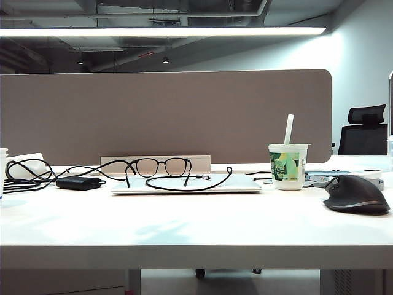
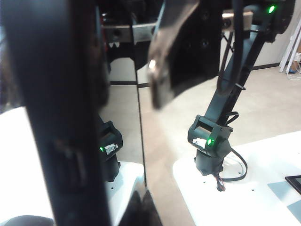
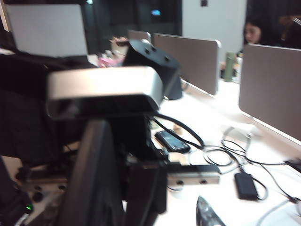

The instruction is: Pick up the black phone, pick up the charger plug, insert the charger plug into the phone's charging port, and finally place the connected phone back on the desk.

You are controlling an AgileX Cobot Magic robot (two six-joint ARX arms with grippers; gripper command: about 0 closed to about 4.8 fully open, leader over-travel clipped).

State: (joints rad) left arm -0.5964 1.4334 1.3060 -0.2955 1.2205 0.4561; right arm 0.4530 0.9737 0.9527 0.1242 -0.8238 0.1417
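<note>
Spotted flat matte-black phone (image 3: 172, 141) lying flat on wide white desk (image 3: 221, 202), thin black cable (image 3: 188, 132) looping just beside it, small black adapter brick (image 3: 245, 184) nearby. Found left claw (image 2: 70, 141) pinched narrow, above desk edge. Right claw (image 3: 117, 188) spread: mostly open.

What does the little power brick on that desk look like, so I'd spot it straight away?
On the white desk, find the closed laptop with glasses on top. Just left of it lies the power brick: a small, low black box trailing thin black cable, unlike the domed mouse at the far right.
</note>
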